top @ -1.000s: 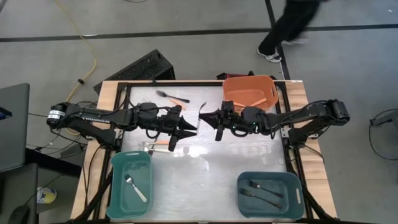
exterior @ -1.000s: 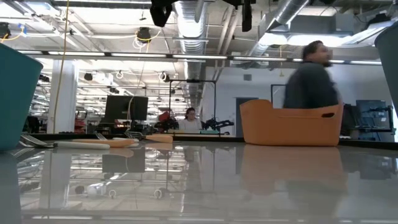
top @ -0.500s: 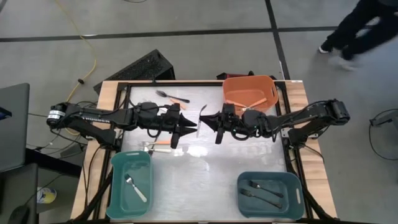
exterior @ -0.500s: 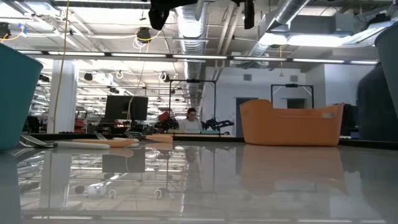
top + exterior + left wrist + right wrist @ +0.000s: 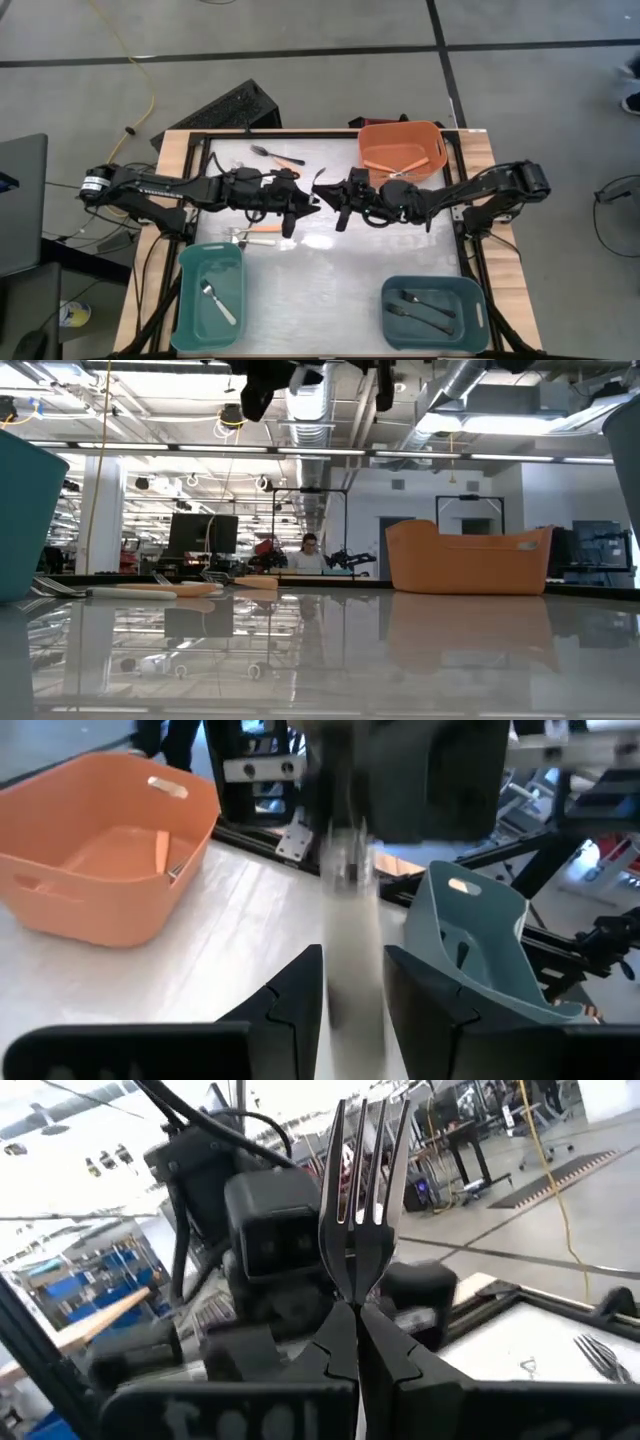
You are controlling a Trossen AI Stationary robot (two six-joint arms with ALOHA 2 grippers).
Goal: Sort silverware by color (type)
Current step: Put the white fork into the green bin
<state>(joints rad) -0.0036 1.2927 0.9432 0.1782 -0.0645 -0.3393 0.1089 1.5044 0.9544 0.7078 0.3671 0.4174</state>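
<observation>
The right tool [image 5: 355,1308] is clenched on the neck of 1 fork [image 5: 360,1210]. It hangs above the middle of the bench [image 5: 330,285], nose to nose with the left tool [image 5: 306,204]. At the right tool's tip the fork's long axis runs crosswise. The 4 tines are past the fingertips and aimed at the back of the bench. The handle sticks out on the other side of the right tool's fingertips, and its colour is pale.

In the left wrist view a pale blurred strip [image 5: 350,920] stands directly ahead of the left tool and reaches toward the right arm. It is this fork's handle. I cannot tell whether the left tool is grasping it.

The fork is in the air, not on the bench, lying roughly across the line that joins the 2 arms. This looks like a handover, and it turns on the fork staying in front of the left tool.

Farther out, the orange bin [image 5: 400,127] is just behind the right arm. The teal bin [image 5: 185,290], holding 1 pale-handled piece, is at the near corner on the left arm's side. The darker bin [image 5: 435,282] with black pieces is on the right arm's side. Several loose pieces remain on the bench by the left arm.
</observation>
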